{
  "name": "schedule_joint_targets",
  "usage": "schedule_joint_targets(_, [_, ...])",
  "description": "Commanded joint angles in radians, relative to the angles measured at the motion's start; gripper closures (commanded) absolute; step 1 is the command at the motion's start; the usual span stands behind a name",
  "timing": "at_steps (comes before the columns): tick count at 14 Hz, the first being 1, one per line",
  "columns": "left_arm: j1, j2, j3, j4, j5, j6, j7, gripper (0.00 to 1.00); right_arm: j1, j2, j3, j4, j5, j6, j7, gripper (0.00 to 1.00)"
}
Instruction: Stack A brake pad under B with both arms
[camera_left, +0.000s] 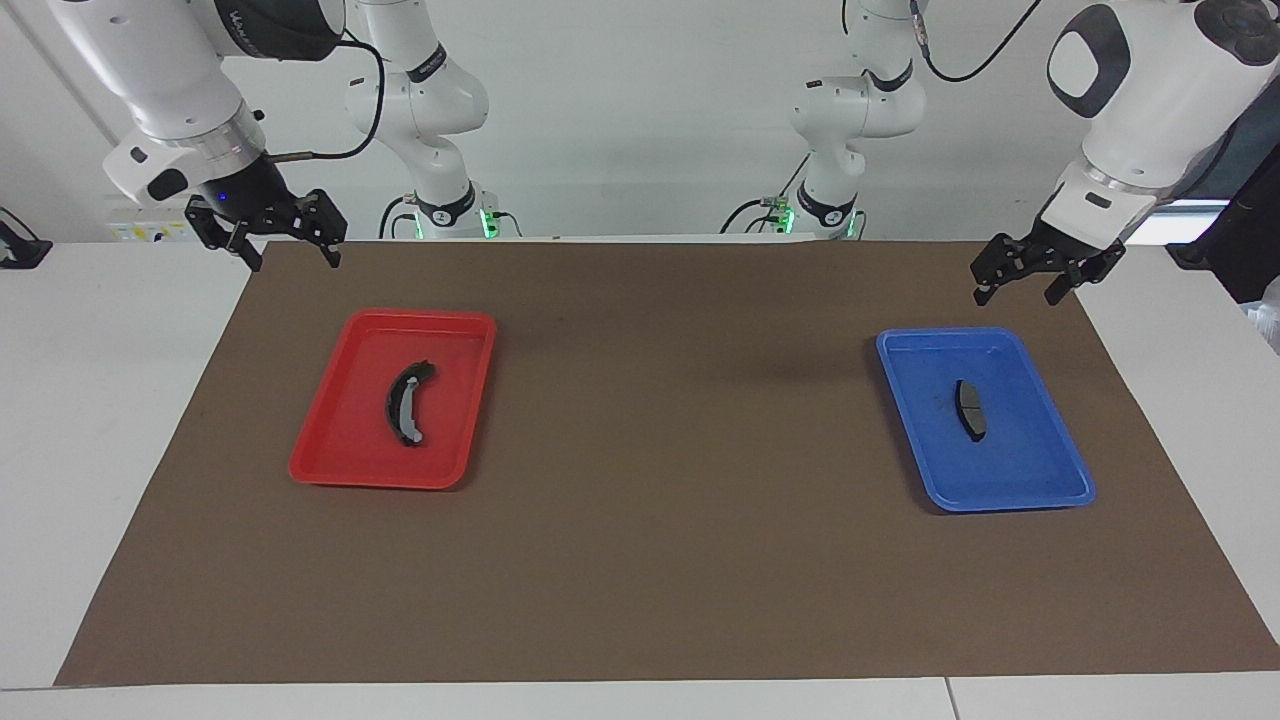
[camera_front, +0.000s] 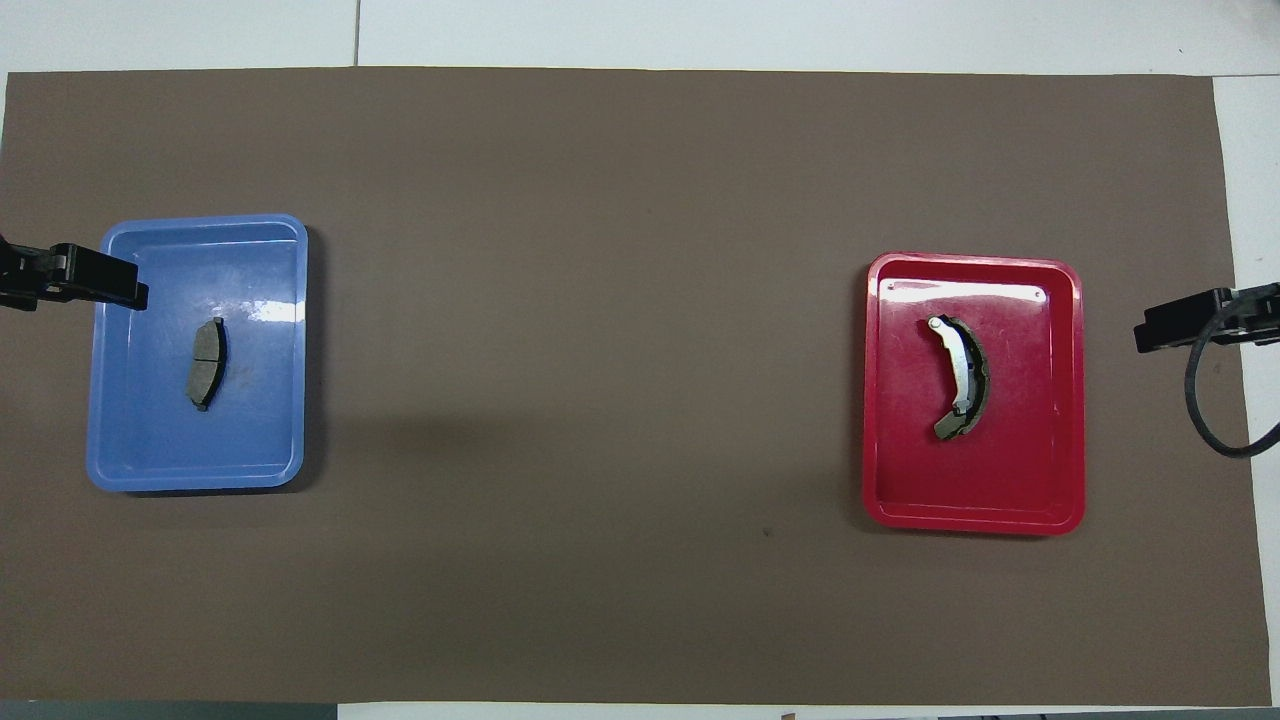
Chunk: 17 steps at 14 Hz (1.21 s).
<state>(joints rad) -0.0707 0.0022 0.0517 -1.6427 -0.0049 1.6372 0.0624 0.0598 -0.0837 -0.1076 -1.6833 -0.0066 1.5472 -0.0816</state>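
Observation:
The short, stubby dark A brake pad lies in the blue tray toward the left arm's end of the table. The longer crescent pad B, with its light grey strip, lies in the red tray toward the right arm's end. My left gripper is open and empty, raised over the blue tray's outer edge. My right gripper is open and empty, raised over the mat's edge beside the red tray.
A brown mat covers the table, and both trays sit on it. The wide stretch of mat between the trays is bare. A black cable loops from the right wrist.

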Motion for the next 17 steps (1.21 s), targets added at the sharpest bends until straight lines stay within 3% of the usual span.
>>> schedule_joint_targets(1, [0.009, -0.028, 0.002, -0.023, -0.003, -0.008, -0.006, 0.01, -0.003, 0.001, 0.005, 0.002, 0.002, 0.01, -0.018, 0.0])
schedule_joint_targets(10, [0.018, -0.034, 0.011, -0.028, -0.003, -0.028, -0.015, 0.01, -0.002, -0.005, 0.005, -0.013, 0.004, 0.008, -0.023, 0.0])
schedule_joint_targets(13, [0.048, -0.039, 0.01, -0.061, -0.003, 0.059, 0.01, 0.01, 0.024, -0.005, 0.005, -0.021, 0.004, 0.017, -0.02, 0.0])
schedule_joint_targets(17, [0.083, -0.045, 0.01, -0.182, -0.003, 0.208, 0.158, 0.01, 0.058, -0.036, 0.005, -0.172, 0.005, 0.213, -0.017, 0.0])
